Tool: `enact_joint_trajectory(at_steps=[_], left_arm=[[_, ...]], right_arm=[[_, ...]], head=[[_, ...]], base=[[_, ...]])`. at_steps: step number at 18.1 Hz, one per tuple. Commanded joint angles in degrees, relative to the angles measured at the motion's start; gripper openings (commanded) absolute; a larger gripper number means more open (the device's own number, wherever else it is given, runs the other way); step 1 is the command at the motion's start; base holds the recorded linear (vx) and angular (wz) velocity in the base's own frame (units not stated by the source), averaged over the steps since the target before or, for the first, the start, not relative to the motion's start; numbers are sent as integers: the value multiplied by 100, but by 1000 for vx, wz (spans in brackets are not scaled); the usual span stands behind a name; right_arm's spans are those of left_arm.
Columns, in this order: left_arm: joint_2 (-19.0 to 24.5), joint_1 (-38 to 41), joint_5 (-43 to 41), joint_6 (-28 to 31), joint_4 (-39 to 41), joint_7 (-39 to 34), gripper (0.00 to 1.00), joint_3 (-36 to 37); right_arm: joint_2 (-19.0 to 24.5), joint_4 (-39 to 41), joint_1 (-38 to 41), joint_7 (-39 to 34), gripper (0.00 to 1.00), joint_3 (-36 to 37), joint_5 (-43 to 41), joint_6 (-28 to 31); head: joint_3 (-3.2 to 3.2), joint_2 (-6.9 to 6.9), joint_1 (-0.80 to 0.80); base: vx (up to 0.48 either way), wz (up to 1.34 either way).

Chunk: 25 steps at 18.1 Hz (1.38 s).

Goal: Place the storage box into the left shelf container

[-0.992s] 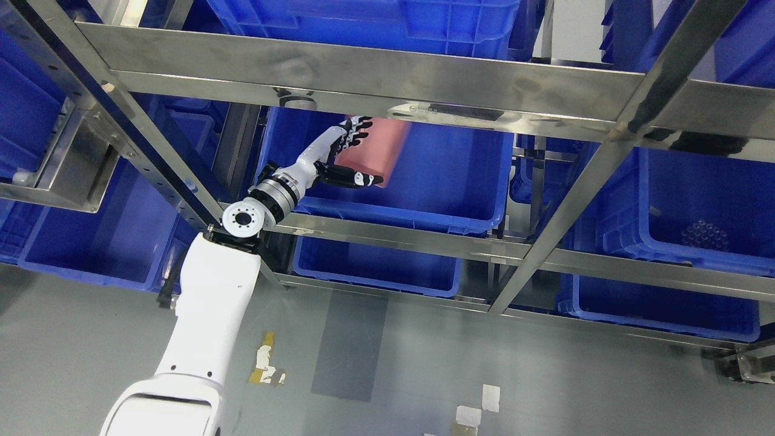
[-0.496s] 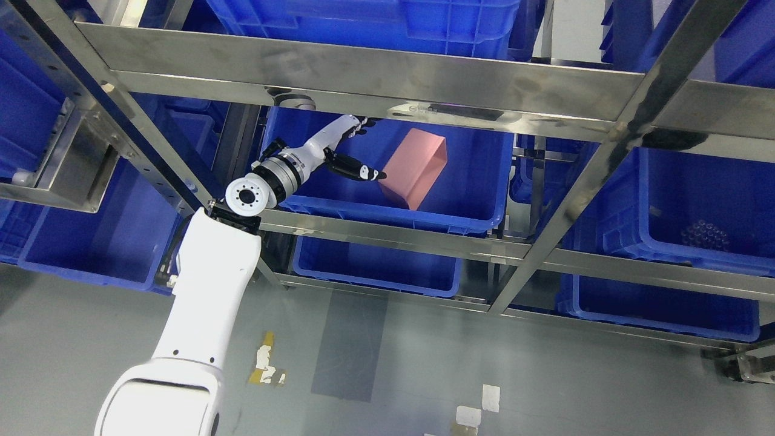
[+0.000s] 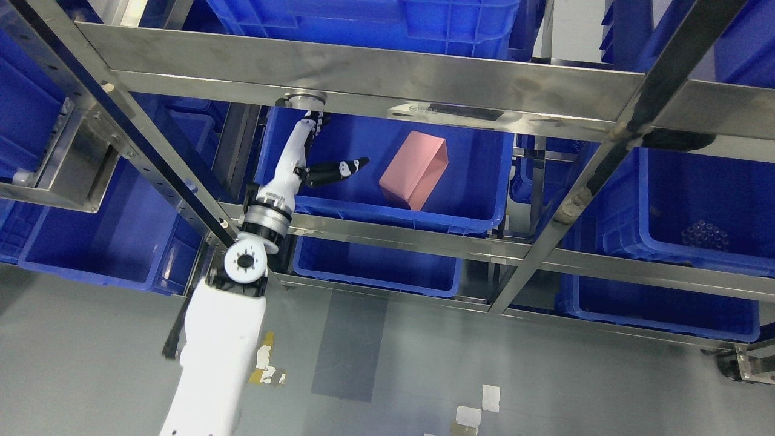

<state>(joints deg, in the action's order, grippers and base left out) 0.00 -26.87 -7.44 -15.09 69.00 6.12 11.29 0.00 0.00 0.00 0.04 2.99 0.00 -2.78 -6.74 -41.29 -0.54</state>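
Observation:
A pink storage box lies tilted inside the blue container on the middle shelf level, left of the steel upright. My left hand is at the container's left end, open, its thumb pointing toward the box and its other fingers reaching up behind the top rail. A clear gap separates the hand from the box. The white left forearm rises from the bottom edge. The right arm is out of view.
A steel shelf frame crosses the view with rails and a diagonal upright. More blue bins sit at the left, below and at the right. Grey floor lies under the shelf.
The left hand has let go of the pink box, which dropped into the blue container. The hand then drew back to the left and rose.

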Motion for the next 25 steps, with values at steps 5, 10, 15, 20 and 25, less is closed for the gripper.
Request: enact_joint_trajectory(at_steps=[5,10,15,20,25], left_arm=[[100,2063,559,-415,2724,-964,100,-56],[100,2160,594,-504,2724,-937,100,-215],[100,2423,594,-1048,2724,-929,100,-268],[100,2555,594,-970,2724,-929,100,-259],[100,2573,594,-734,2715,-929,100,-259]], right_arm=[[-100,100,-18,5,100,0,-123,-4],[-100,100,-26,14,100,0,-123,-4],[-100,100,-26,14,100,0,-123,-4],[-100,100,-26,5,100,0,-123,-4],[-100,100,-17,5,100,0,-123,-4]], head=[[0,0,0],[0,0,0],[0,0,0],[0,0,0],[0,0,0]], base=[[0,0],[0,0],[0,0],[0,0],[0,0]])
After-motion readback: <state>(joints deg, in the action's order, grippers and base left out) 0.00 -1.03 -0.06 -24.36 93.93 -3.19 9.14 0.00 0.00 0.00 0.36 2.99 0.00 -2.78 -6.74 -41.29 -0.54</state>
